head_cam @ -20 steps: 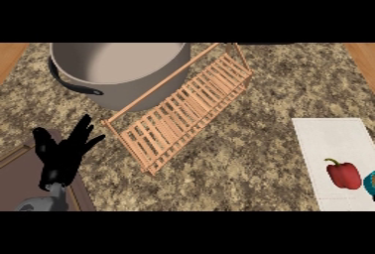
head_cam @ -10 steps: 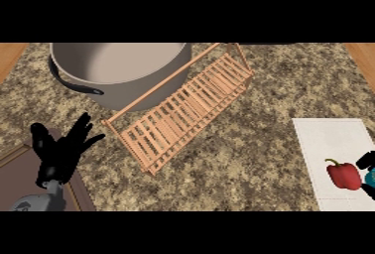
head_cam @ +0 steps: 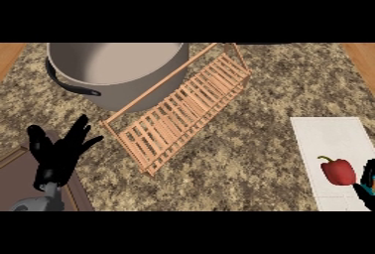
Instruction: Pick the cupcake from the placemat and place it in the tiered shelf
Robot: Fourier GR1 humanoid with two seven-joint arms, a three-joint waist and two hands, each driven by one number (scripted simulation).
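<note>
Right of the tiered shelf (head_cam: 183, 106): white placemat (head_cam: 330, 144), red pepper (head_cam: 338, 170) on it | right hand (head_cam: 365, 186) beside pepper, grip unreadable | left hand (head_cam: 58, 154) left of shelf, fingers spread.

Kitchen, speckled granite counter (head_cam: 242, 163), big grey stockpot (head_cam: 110, 69), wooden tiered shelf (head_cam: 183, 106)

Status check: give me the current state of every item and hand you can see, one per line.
Pot: upright, nothing visible inside.
Wooden tiered shelf: tilted beside the pot, slats bare.
Red bell pepper: lying on the white placemat.
Cupcake: not clearly visible.
Left hand: open, fingers up, resting at lower left.
Right hand: only fingertips visible at the right edge.
</note>
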